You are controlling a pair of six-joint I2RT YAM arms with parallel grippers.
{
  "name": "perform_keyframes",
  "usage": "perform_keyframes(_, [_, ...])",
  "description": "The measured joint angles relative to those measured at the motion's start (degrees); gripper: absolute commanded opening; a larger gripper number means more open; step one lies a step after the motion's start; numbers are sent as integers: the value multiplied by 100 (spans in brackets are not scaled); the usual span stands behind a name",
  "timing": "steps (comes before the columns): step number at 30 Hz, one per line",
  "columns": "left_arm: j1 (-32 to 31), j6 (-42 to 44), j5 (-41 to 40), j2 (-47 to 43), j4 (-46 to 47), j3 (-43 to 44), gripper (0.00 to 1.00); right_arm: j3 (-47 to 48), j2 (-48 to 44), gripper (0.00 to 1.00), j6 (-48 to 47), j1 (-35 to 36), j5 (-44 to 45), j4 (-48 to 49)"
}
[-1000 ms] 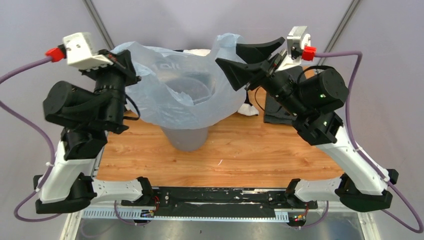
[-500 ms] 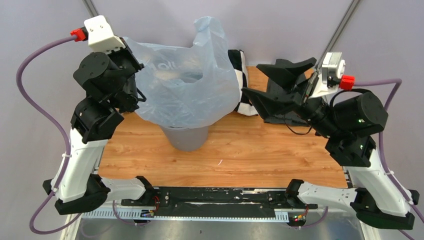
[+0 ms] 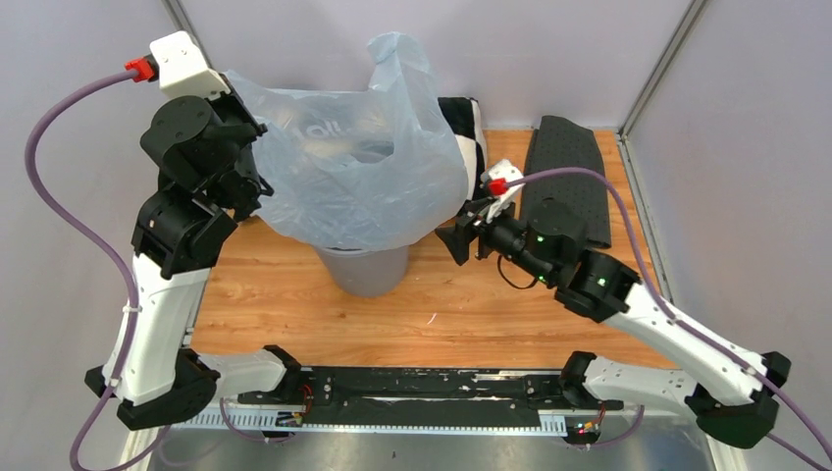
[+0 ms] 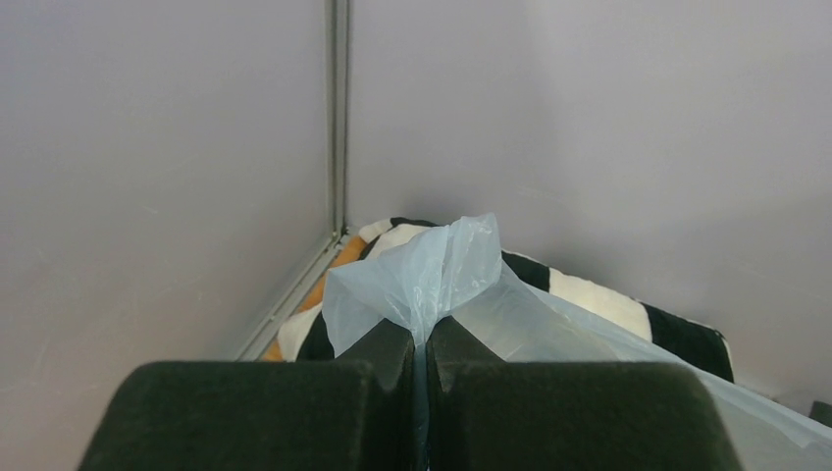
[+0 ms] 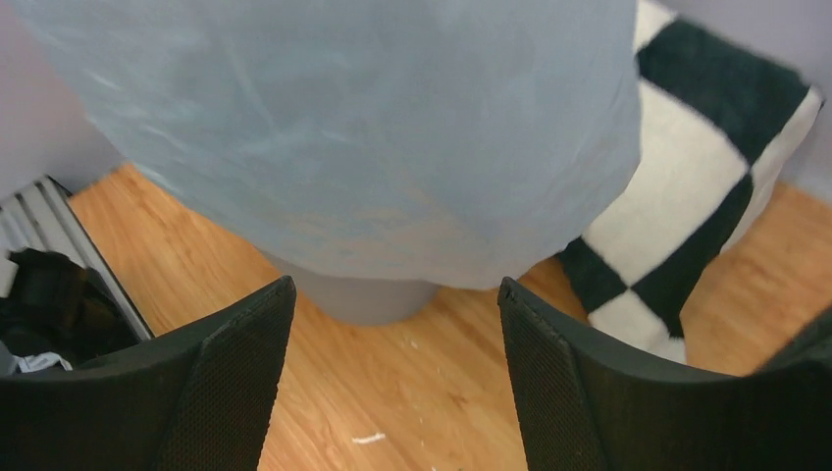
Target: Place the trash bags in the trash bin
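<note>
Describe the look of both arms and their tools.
The left arm and right arm have white shells and black joints. Each wrist bears a white block, a red plug and a purple cable. Green lights dot the right arm. The left tool and right tool have broad black fingers.

- You see only the lower wall of the trash bin point(image 3: 365, 273); the trash bag point(image 3: 353, 186) drapes over its rim and mouth.
- The bag's white lettering point(image 3: 319, 132) is too faint to read.
- The checkered pillow point(image 3: 464, 123), at the far side, is mostly hidden behind the bag.
- From above, the wrist covers the fingertips of your left gripper point(image 4: 420, 339).
</note>
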Motion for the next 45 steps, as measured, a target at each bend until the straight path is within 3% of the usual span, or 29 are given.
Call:
perform_keyframes(8, [177,-125,179,-116,-68,-363,0,-1067,323,76,682,-1115,-872,857])
perform_keyframes(14, [251,-210,337,-133,-136,-476,0,-1257,415,72,857,-1196,-1440,1762])
perform_keyframes(17, [251,-256,402,-136,-142,-476,0,-1123,651,62,881,-1198,-1635,2076])
perform_keyframes(22, [251,-308,518,-142,-151,-476,0,-673,1126,26,935,-1198,-1919,2260])
perform_keyframes(27, [251,-385,675,-192,-184,-476,0,-35,1615,12,975,-1084,-2094,2306])
perform_keyframes(38, [251,-601,1056,-448,-192,-605,0,1373,3141,6,883,-271,-2249,2249])
perform_keyframes(45, [251,-616,1167,-483,-192,-603,0,1670,4033,3,885,76,-2271,2070])
